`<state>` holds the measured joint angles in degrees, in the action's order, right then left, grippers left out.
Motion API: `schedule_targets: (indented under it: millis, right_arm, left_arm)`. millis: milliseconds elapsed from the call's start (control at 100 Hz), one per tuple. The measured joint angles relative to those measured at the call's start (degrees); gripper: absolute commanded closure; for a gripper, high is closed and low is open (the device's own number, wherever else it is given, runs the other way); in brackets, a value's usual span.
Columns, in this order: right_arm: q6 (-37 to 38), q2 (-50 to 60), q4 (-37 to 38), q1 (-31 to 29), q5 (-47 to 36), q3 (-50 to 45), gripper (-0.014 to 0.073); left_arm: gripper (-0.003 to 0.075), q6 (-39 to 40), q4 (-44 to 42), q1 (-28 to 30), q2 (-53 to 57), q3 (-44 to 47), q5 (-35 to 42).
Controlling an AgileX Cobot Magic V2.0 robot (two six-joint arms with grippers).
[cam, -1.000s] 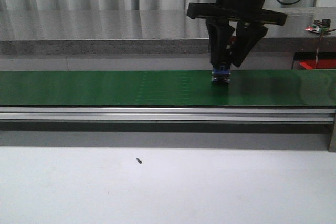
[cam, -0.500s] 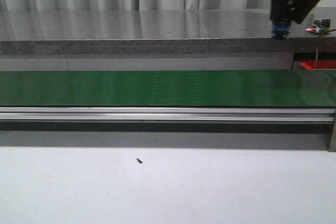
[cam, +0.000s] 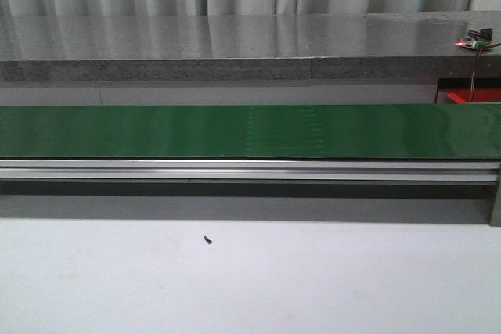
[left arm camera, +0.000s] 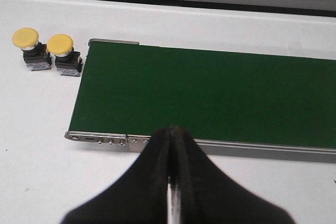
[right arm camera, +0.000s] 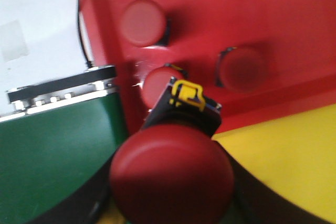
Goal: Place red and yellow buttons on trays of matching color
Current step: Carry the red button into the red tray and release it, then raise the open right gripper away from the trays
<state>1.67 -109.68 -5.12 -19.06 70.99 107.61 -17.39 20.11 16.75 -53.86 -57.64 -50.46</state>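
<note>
Button, red (right arm camera: 171,174): rigid, light, smooth domed cap; your right gripper (right arm camera: 173,203) clamps it above the red tray (right arm camera: 210,19). Take hold at the squared body. Left gripper (left arm camera: 172,137): closed, empty.

belt (cam: 250,131) green | trays red (right arm camera: 294,35), yellow (right arm camera: 294,156) | buttons red (right arm camera: 171,174), yellow (left arm camera: 25,37)
</note>
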Motion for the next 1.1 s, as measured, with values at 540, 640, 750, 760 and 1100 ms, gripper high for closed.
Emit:
schedule_targets:
  millis: [540, 640, 750, 760, 1100]
  right_arm:
    - [1.57, -4.54, -0.11, -9.85, -4.60, 0.00, 0.0473]
    - [2.74, -7.63, -0.34, -10.46, -5.82, 0.00, 0.0473]
    - [3.47, -10.55, -0.34, -11.45, -7.26, 0.00, 0.0473]
    - [3.60, -10.68, -0.34, -11.46, -7.55, 0.00, 0.0473]
    - [4.45, -17.47, -0.47, -12.92, -9.89, 5.82, 0.0473]
  left_arm:
    - [0.0740, 0.00, 0.00, 0.00, 0.00, 0.00, 0.00]
    - [0.0740, 0.00, 0.00, 0.00, 0.00, 0.00, 0.00]
    - [0.0740, 0.00, 0.00, 0.00, 0.00, 0.00, 0.00]
    - [0.0740, 0.00, 0.00, 0.00, 0.00, 0.00, 0.00]
    - [0.0740, 0.00, 0.00, 0.00, 0.00, 0.00, 0.00]
